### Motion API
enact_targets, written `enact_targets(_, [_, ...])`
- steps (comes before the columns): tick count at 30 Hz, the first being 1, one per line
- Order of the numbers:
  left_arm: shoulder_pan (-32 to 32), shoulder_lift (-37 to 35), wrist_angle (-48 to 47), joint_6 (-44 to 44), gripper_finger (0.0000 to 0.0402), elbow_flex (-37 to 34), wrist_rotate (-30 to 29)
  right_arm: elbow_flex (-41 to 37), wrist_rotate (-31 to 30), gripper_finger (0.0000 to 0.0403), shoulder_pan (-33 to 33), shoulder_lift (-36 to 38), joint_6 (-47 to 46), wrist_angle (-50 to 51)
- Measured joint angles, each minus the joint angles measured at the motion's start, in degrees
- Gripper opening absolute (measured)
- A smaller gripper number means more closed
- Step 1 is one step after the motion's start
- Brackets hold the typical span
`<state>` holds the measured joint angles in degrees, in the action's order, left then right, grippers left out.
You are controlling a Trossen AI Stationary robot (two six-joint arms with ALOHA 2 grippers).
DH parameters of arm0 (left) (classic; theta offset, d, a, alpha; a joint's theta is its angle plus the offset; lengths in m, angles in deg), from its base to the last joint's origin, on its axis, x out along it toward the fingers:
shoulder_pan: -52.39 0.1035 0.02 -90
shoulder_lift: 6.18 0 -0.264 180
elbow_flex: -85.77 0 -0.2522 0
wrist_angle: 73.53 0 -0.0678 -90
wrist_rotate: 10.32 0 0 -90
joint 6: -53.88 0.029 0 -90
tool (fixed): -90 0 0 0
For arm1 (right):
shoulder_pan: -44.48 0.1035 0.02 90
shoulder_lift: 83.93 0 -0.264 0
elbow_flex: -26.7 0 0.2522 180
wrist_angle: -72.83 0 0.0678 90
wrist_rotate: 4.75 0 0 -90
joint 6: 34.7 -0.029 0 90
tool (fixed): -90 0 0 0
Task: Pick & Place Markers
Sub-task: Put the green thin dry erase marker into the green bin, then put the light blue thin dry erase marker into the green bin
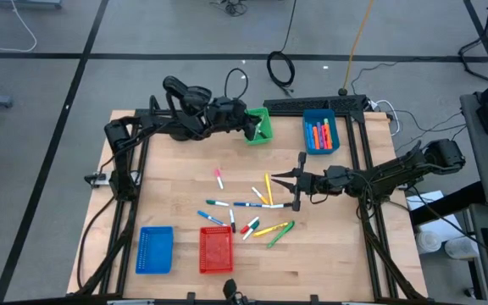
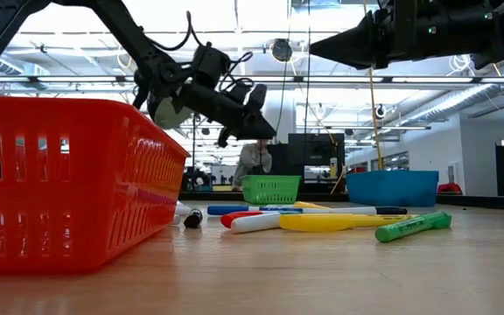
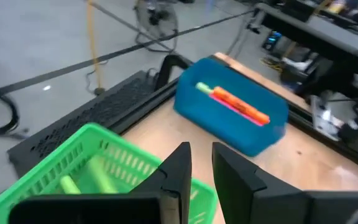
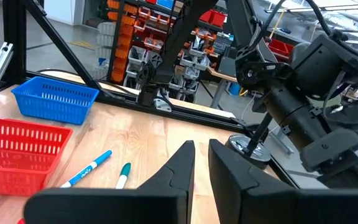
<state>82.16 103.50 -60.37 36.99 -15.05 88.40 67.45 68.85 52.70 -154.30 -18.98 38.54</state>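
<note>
I read the left tool [image 1: 255, 127], upper centre over the green basket [image 1: 263, 133], as just past a drop: its fingers stand slightly apart on nothing, with green markers lying in the basket below. Right of centre my right tool [image 1: 293, 182] hovers with fingers together and empty above the loose markers [image 1: 248, 212] mid-tabletop, and next I'd keep it still and send the left tool back for one. The blue bin [image 1: 318, 134] at upper right holds orange and pink pens; their count I cannot make out.
</note>
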Motion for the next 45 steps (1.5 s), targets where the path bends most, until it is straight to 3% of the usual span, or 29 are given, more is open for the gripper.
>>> enact_targets(7, [-1.2, -5.23, -2.8, 3.14, 0.0069, 0.0, 9.82, 0.0, 0.02, 0.0034, 0.0, -0.02, -0.14, 0.35])
enact_targets(14, [-5.88, -12.68, -5.94, 11.39, 0.007, 0.0, 25.82, 0.0, 0.04, 0.0034, 0.04, -0.02, -0.26, 0.33])
enact_targets(18, [-11.69, -17.9, -10.0, 19.18, 0.007, 0.01, 27.4, 0.0, 0.04, 0.0034, 0.04, -0.02, -0.26, 0.33])
enact_targets(23, [-21.64, -23.64, -18.88, 26.6, 0.009, 0.04, 16.12, 0.0, 0.04, 0.0034, 0.11, -0.04, -0.5, 0.39])
enact_targets(29, [-34.5, -26.48, -29.15, 32.41, 0.0168, 0.36, -10.26, 0.0, 0.03, 0.0034, 0.11, -0.04, -1.49, 0.31])
enact_targets(31, [-37.44, -26.68, -35.64, 33.4, 0.0198, 1.56, -16.31, 0.0, 0.04, 0.0034, 0.11, -0.04, -1.51, 0.33])
enact_targets(35, [-41.49, -27.31, -53.18, 32.1, 0.0237, 2.48, -18.21, 0.0, 0.04, 0.0034, 0.11, -0.04, -1.53, 0.35])
enact_targets(38, [-43.29, -27.23, -64.03, 25.27, 0.0248, 1.97, -17.93, 0.0, 0.04, 0.0034, 0.11, -0.04, -1.53, 0.64])
enact_targets(42, [-44.9, -27.25, -72.61, 18.47, 0.025, 0.13, -18.39, 0.0, 0.04, 0.0034, 0.11, -0.04, -1.54, 0.86])
enact_targets(45, [-45.35, -27.25, -73.31, 13.32, 0.025, -2.5, -20.19, 0.0, 0.04, 0.0034, 0.12, -0.04, -1.76, 0.98])
